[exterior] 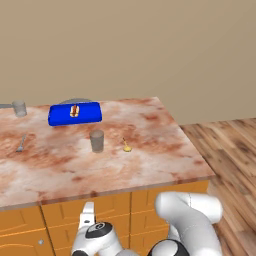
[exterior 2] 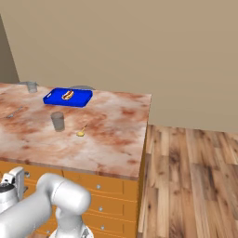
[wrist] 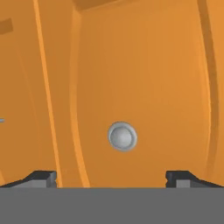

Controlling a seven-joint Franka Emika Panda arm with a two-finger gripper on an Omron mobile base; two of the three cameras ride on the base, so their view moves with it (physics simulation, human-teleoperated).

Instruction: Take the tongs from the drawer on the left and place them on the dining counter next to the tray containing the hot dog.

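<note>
Step in hand: reaching for the drawer (wrist: 140,87); pincer (wrist: 111,178) spread wide, empty, facing the knob (wrist: 122,136), not touching it; tongs presumably inside the shut drawer; tray (exterior: 75,113) on the surface (exterior: 100,165); next: advance, close on knob, pull.

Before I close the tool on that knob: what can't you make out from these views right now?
- Tongs: hidden, since the drawer front is closed in the hand view.
- Tool: open, tips either side of the knob; the distance to the knob cannot be judged from the hand view.
- Object behind the tray: the tray hides most of it in the left base view.
- Fork and spoon: too small for detail.
</note>
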